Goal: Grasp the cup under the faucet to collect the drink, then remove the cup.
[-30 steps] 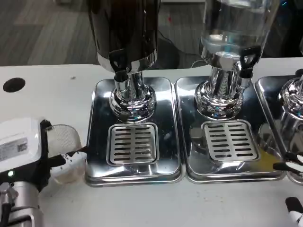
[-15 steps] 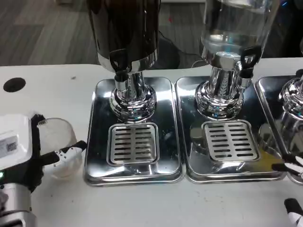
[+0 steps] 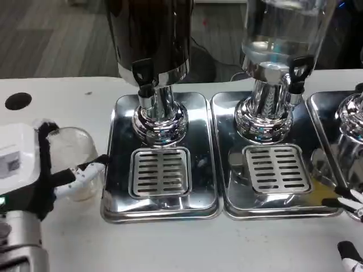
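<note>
**Cup held at the left, beside the dark dispenser's tray**

The clear plastic cup (image 3: pixel 72 164) is held upright above the white table (image 3: pixel 170 243); whether it holds any drink cannot be told. The left hand (image 3: pixel 34 170) grips it, white back toward the camera, one finger (image 3: pixel 85 173) wrapped across the cup's front. Just past those fingertips lies the steel drip tray (image 3: pixel 160 156) with its slotted grate (image 3: pixel 160 171), under the dark dispenser (image 3: pixel 150 42) and its faucet (image 3: pixel 144 79). Farther off stands a clear dispenser (image 3: pixel 281 34) holding clear liquid. The right hand (image 3: pixel 349 226) shows only fingertips at the frame edge; it is open and empty.
</note>
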{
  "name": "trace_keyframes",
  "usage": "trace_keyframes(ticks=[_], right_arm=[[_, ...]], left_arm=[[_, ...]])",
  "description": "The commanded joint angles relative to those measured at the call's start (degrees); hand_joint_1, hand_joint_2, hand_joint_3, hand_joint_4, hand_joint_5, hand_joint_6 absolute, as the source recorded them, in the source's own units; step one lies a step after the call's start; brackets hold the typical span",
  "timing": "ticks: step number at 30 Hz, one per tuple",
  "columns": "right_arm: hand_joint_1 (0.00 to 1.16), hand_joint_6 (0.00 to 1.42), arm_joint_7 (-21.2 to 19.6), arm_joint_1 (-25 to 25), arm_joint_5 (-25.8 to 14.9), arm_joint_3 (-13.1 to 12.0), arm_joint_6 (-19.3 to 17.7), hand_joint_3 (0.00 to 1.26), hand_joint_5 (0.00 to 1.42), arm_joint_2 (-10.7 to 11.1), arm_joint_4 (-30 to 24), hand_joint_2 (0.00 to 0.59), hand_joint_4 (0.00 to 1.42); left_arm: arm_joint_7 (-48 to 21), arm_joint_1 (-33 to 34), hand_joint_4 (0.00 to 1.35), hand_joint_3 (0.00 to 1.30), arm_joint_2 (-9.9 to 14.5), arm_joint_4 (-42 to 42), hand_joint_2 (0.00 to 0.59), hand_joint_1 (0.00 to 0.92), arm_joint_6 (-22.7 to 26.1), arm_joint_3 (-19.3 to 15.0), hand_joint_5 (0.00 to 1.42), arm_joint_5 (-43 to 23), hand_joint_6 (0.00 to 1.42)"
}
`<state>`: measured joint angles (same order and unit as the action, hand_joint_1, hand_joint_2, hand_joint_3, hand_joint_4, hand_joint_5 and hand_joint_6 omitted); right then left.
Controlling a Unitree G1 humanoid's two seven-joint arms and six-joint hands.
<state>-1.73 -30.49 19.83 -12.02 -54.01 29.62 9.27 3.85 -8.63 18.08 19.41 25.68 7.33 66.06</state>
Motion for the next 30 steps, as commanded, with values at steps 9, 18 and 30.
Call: trace_keyframes(ticks=[9, 18, 30], right_arm=[[0.47, 0.0, 0.17, -1.19, -1.74, -1.17, -3.07, 0.24, 0.08, 0.82, 2.93, 0.456, 0.1], [0.48, 0.0, 0.22, -1.15, -3.01, -1.94, -5.44, 0.24, 0.08, 1.53, 6.87, 0.456, 0.11], [0.48, 0.0, 0.92, -0.83, -4.94, -1.99, -7.59, 0.23, 0.08, 2.7, 10.49, 0.456, 0.11]], left_arm=[[0.41, 8.55, 0.63, 0.54, -4.29, -5.71, 0.129, 0.334, 1.1, 6.78, 0.85, 2.81, 0.95], [1.34, 11.89, 0.63, 0.54, -7.03, -8.81, 0.13, 0.334, 1.88, 10.39, 0.85, 3.8, 0.94], [2.8, 15.02, 0.61, 0.53, -8.68, -13.51, 0.13, 0.334, 3.44, 12.2, 0.83, 3.31, 0.94]])
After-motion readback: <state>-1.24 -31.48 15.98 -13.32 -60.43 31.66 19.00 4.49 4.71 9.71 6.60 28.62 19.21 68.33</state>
